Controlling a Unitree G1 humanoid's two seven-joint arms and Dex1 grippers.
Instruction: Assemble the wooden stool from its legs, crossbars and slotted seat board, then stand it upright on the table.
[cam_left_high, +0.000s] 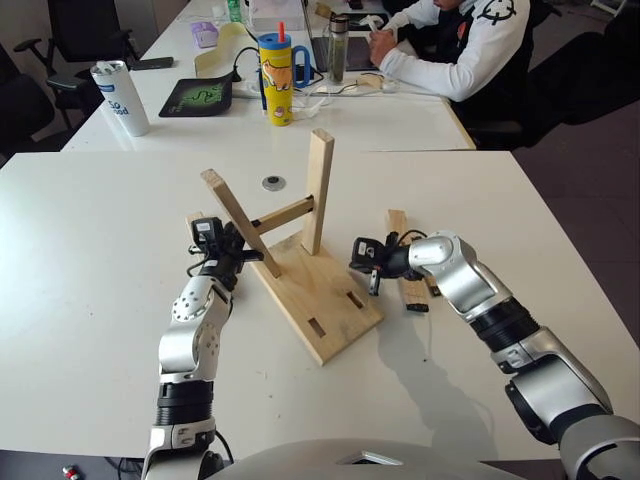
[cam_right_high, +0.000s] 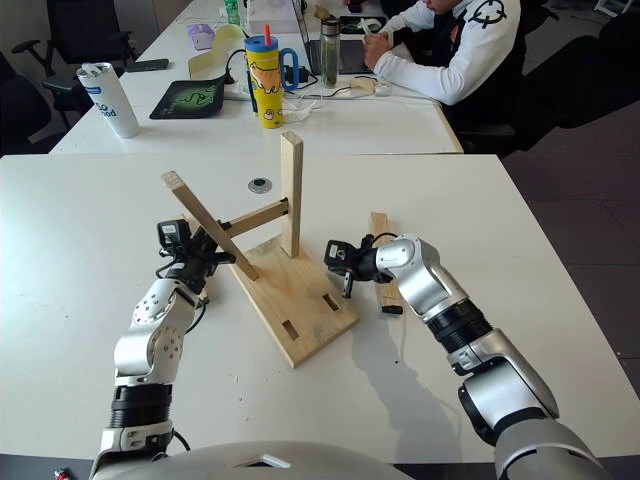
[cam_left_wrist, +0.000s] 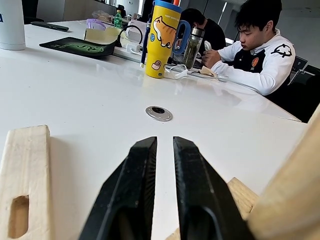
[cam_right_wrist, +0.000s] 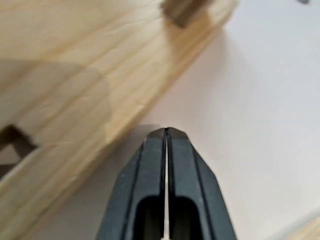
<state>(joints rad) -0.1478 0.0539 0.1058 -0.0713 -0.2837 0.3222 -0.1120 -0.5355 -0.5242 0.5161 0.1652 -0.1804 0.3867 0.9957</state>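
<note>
The slotted seat board (cam_left_high: 325, 300) lies flat on the white table. One leg (cam_left_high: 319, 190) stands upright in it and a second leg (cam_left_high: 238, 220) leans left, with a crossbar (cam_left_high: 285, 214) joining them. A third leg (cam_left_high: 403, 258) lies on the table under my right arm. Another slotted piece (cam_left_wrist: 25, 175) lies beside my left gripper. My left gripper (cam_left_high: 236, 252) sits against the leaning leg's lower part, its fingers (cam_left_wrist: 142, 165) all but together with nothing between. My right gripper (cam_left_high: 373, 284) points down at the board's right edge (cam_right_wrist: 75, 75), shut and empty.
A round cable grommet (cam_left_high: 272, 182) sits in the table behind the stool. The table beyond holds a yellow cup (cam_left_high: 275, 80), a white tumbler (cam_left_high: 120, 97) and a black mat (cam_left_high: 197, 97). A seated person is at its far right. Bare table lies left and front.
</note>
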